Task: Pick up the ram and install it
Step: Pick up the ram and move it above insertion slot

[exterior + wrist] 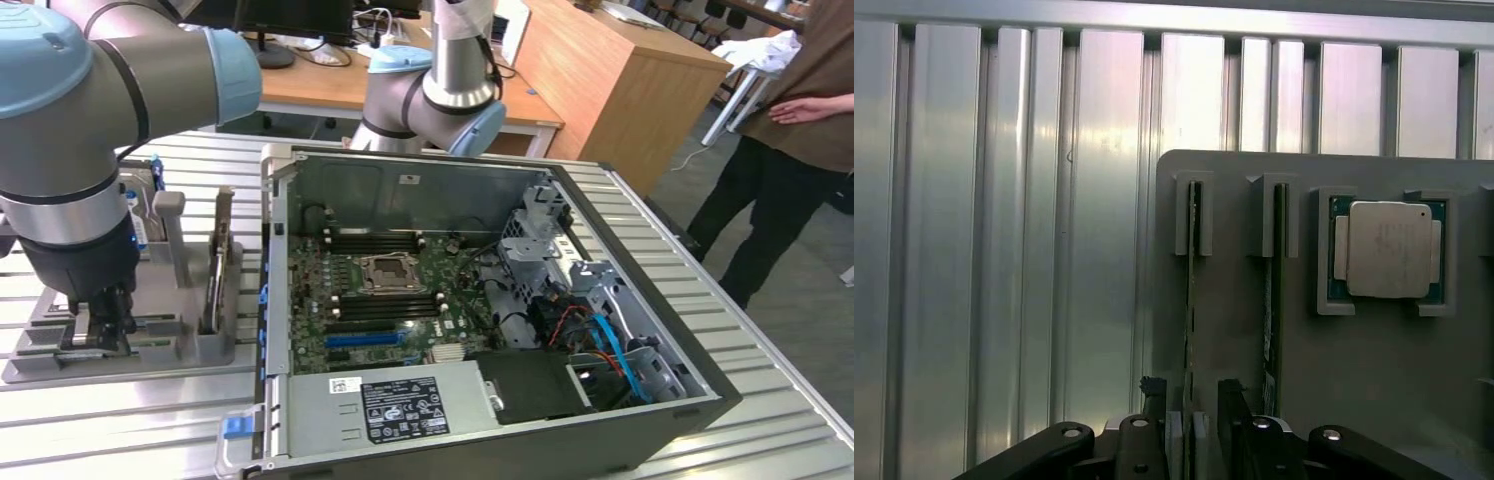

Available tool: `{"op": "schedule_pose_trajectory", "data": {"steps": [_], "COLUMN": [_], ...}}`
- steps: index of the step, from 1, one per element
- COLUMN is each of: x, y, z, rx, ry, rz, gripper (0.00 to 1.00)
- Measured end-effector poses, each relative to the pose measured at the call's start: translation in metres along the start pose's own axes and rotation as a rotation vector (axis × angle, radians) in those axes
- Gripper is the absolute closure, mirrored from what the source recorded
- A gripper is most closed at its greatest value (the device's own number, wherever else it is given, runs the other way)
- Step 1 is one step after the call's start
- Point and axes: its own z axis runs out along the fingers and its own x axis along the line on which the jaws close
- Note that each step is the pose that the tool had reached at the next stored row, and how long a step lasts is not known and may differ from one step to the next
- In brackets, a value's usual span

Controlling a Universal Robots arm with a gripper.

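The ram (pixel 1192 300), stood on edge in a slot by the edge of the grey holder (pixel 1232 300) (beside a second stick (pixel 1272 300)), is straddled by the open jaws of the gripper (pixel 1191 425).

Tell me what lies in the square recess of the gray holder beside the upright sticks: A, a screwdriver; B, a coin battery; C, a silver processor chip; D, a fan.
C: the silver processor chip lies flat in the gray holder, framed by its corner brackets.
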Motion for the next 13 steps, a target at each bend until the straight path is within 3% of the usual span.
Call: {"op": "schedule_pose_trajectory", "data": {"steps": [13], "x": [0.0016], "y": [-0.0001], "z": [-0.0001], "rx": [0.0000], "ry": [0.0000], "rz": [0.000], "gripper": [0.65]}}
